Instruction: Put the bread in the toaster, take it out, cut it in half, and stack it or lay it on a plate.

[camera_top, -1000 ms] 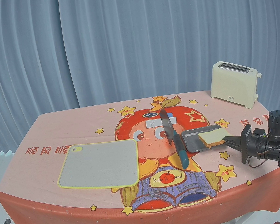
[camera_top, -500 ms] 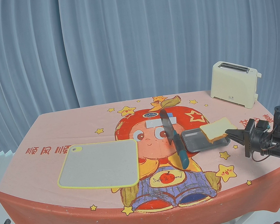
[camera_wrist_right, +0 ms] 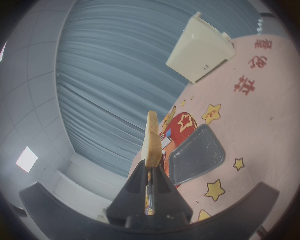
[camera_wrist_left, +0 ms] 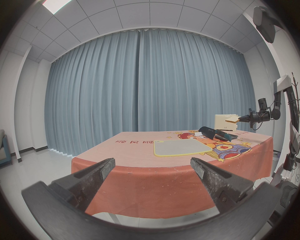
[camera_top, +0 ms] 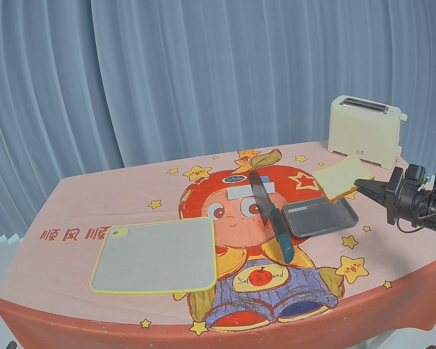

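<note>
My right gripper [camera_top: 363, 184] is shut on one edge of a slice of bread [camera_top: 340, 178], holding it in the air above the far right corner of the grey tray [camera_top: 319, 217]. In the right wrist view the bread [camera_wrist_right: 152, 142] stands edge-on between the shut fingers, with the tray [camera_wrist_right: 195, 154] below it. The cream toaster [camera_top: 366, 130] sits at the back right of the table, slots up, beyond the bread. My left gripper [camera_wrist_left: 153, 175] is open and empty, off the table's left end, a little above the tabletop's height.
A knife [camera_top: 271, 215] with a teal handle lies left of the tray, blade pointing away. A grey cutting board [camera_top: 155, 257] with a yellow rim lies on the left half of the table. Curtains hang behind.
My right gripper has lifted the bread off the tray and carried it up and back toward the toaster. The tray now lies bare.
</note>
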### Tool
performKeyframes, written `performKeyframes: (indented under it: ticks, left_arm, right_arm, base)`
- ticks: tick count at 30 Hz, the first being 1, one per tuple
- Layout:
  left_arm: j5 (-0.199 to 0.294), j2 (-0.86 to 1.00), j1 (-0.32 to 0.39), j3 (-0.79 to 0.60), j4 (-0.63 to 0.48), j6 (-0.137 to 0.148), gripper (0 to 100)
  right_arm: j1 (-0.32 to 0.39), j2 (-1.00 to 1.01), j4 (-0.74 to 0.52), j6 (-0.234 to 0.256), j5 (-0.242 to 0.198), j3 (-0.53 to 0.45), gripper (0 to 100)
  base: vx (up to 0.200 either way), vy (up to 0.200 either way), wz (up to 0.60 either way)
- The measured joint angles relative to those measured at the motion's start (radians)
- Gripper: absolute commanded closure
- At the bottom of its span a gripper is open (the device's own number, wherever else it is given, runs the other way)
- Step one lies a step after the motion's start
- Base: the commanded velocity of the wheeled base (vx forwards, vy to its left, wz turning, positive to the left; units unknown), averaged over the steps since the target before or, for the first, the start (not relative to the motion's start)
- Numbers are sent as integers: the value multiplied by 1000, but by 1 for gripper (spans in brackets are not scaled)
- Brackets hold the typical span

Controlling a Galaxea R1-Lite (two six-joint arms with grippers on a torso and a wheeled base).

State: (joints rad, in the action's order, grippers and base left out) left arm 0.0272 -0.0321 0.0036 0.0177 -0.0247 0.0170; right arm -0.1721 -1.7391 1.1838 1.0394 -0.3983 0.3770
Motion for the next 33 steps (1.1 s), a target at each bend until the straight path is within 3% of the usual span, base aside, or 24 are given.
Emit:
performKeyframes:
  ticks: [8, 27, 29, 33]
  left_arm:
    - [0, 0, 1, 0, 0, 0, 0]
    - [0, 0, 0, 0, 0, 0, 0]
    - [0, 0, 0, 0, 0, 0, 0]
    - [0, 0, 0, 0, 0, 0, 0]
  right_arm:
    - [-14, 20, 0, -149, 0, 24, 100]
    - [-67, -3, -2, -393, 5, 140, 100]
    - [-67, -6, -2, -434, 17, 141, 100]
    - [-69, -10, -2, -545, 85, 144, 100]
  base:
    - [0, 0, 0]
    - [0, 0, 0]
    - [0, 0, 0]
    - [0, 0, 0]
